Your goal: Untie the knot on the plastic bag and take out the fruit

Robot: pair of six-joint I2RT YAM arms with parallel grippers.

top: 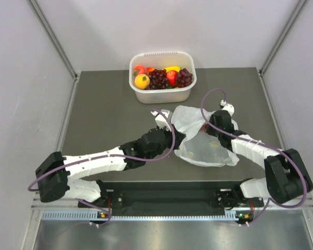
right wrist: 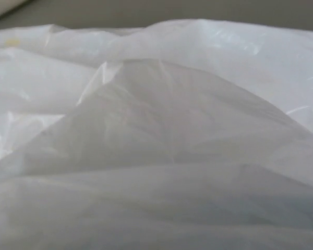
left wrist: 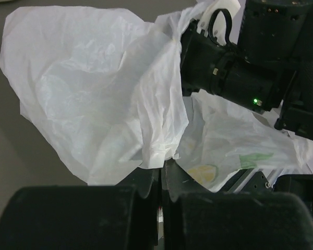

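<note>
Gripping a fold of the bag [top: 190, 119] at its near-left edge with the left end effector [left wrist: 161, 174], jaws closed on the plastic, bag crumpled on the tabletop [top: 109, 114] right of centre. Reaching the right end effector [top: 207, 127] into the bag's far-right folds, jaw width impossible to tell, wrist view all white plastic. Sitting close together in the tub [top: 161, 95] at the back: fruit [top: 161, 78], with a faint yellow shape [left wrist: 201, 172] showing through the bag.
</note>
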